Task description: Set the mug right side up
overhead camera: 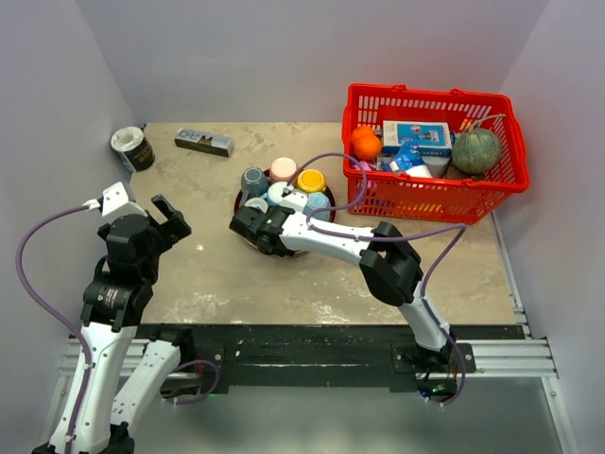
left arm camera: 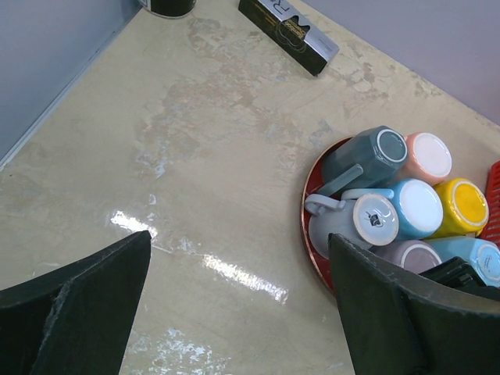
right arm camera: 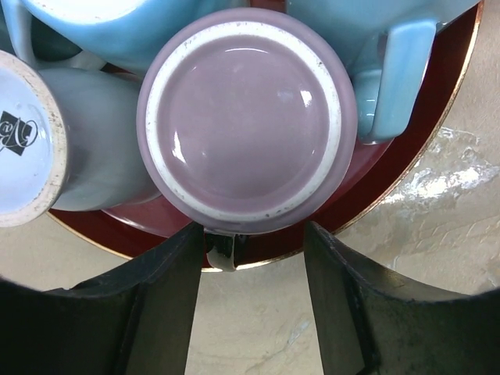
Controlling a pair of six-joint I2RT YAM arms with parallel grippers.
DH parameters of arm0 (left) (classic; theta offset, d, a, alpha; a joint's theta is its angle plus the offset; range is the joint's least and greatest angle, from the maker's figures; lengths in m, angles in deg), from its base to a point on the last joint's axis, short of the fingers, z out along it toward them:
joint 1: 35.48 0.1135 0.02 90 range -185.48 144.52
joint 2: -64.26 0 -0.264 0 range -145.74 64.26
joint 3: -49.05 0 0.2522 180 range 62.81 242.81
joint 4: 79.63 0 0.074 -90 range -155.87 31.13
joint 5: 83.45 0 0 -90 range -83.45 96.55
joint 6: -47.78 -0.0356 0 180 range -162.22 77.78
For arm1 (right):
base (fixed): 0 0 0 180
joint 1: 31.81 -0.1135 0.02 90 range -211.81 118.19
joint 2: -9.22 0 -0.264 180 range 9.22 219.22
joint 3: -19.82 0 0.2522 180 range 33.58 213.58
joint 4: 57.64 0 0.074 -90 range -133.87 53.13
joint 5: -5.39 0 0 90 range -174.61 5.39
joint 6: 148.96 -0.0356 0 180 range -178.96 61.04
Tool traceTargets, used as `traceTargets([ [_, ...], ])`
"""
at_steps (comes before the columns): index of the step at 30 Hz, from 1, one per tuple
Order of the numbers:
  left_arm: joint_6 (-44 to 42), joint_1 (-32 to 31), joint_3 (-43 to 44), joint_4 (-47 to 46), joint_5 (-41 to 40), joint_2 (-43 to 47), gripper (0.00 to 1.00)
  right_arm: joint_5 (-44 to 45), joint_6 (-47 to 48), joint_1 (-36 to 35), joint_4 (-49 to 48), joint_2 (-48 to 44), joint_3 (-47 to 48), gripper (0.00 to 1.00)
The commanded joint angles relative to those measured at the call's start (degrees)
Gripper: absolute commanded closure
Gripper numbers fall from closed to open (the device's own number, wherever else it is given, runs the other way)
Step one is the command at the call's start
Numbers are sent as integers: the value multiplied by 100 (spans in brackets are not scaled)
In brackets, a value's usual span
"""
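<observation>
From above, the left arm stands folded upright at the left edge, its left gripper [overhead camera: 163, 218] spread wide over bare tabletop [overhead camera: 217, 279], well apart from everything else. The right arm bends at the elbow and stretches low and leftward, so the right gripper [overhead camera: 244, 227] sits at the near-left rim of the red plate [overhead camera: 237, 201], where a cluster of mugs [overhead camera: 288, 184] stands crowded together; a red basket [overhead camera: 430, 156] of groceries is just beside the plate on the right. In the left wrist view, the left gripper's dark fingers [left arm camera: 86, 305] frame the picture far apart with nothing between them, and the lilac mug [left arm camera: 412, 254] shows at the plate's near edge, base up, with the black right gripper touching or just beside it. A black box [left arm camera: 289, 27] lies at the far side. The right wrist view looks straight at the lilac mug's upturned base, resting on the plate among pale blue mugs. The right gripper's fingers [right arm camera: 152, 305] are partly drawn in on either side of the mug's handle, with a gap visible on one side, not pinching it.
</observation>
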State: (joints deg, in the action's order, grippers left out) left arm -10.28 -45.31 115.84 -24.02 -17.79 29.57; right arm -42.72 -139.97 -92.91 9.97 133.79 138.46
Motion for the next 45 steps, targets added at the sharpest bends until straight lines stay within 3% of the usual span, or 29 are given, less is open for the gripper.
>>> traceTargets([
  [1,5,-2,207,78,-185,33,1,285,-424,10,109,128,314,45],
  [11,-57,7,225,201,-203,103,1,416,-600,2,197,225,358,76],
  [15,-48,7,216,254,-185,183,1,434,-530,2,170,190,340,100],
  [26,40,7,111,263,279,376,1,505,164,-60,-453,-547,-55,100],
  [40,260,-2,-109,-158,1202,394,1,-197,1120,-77,-1235,-2532,-934,100],
  [43,356,7,83,-273,1782,367,1,-732,2005,-77,-2164,-3051,-1416,100],
  [45,487,-2,468,-395,2248,376,1,-1015,2387,-77,-3377,-3736,-2064,100],
])
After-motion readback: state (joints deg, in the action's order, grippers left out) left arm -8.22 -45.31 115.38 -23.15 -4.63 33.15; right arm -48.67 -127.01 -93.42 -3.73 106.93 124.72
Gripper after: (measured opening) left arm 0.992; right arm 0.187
